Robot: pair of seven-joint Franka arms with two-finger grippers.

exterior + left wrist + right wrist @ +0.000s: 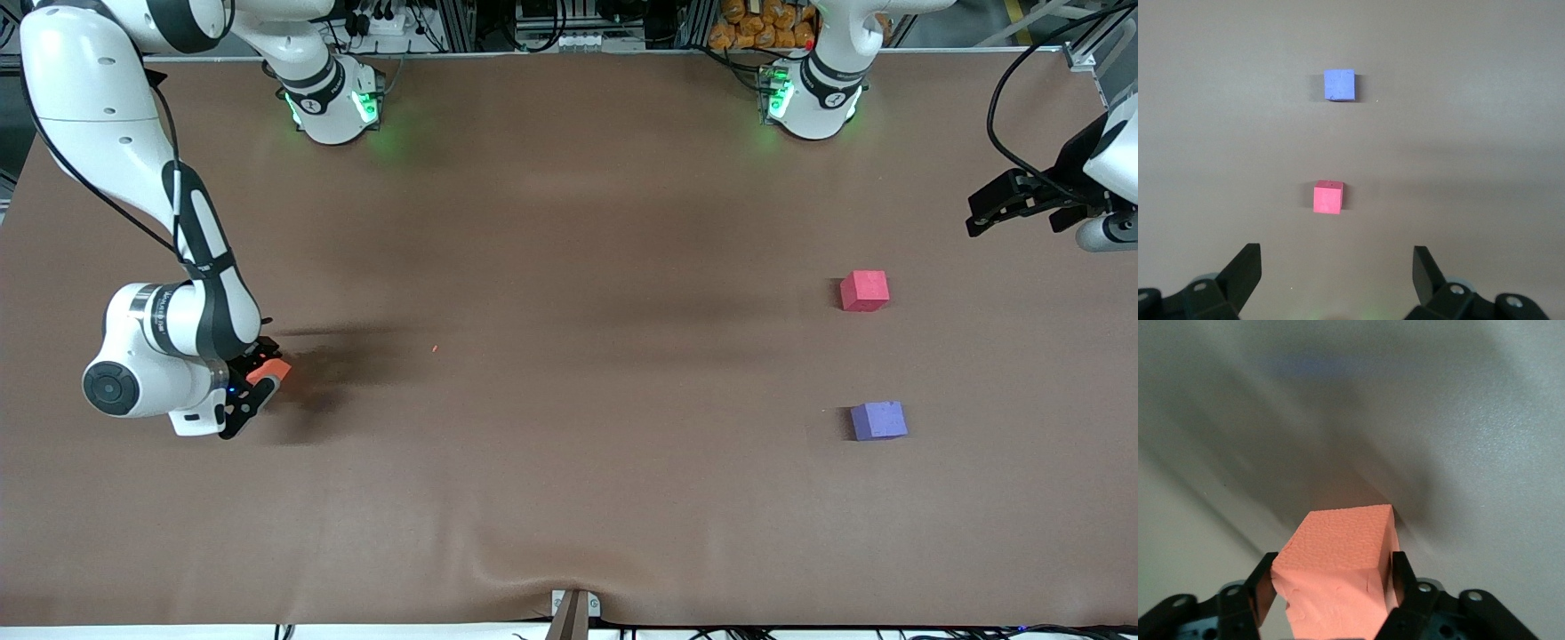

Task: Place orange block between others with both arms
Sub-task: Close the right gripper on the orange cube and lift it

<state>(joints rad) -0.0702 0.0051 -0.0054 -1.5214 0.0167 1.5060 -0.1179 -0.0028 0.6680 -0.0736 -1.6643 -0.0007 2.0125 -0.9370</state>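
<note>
Orange block [1341, 577]: matte, pebbly foam cube, pinched in right claw [1331, 583].

Open gap between pinkish-red cube [864, 291] and purple cube [878, 420]

The right white jointed arm with black joint bands [133, 222] reaches down from its green-lit base toward the table at its own end, wrist bent low. Its black two-finger right gripper [258, 382] hovers just above the table surface, fingers [1265, 583] pressed against both sides of a small bright-orange foam cube [1338, 580]. The left white arm [1116, 151] waits raised at its end of the table, and its black left gripper [1337, 273] hangs in the air with fingers spread wide, holding nothing.
</note>
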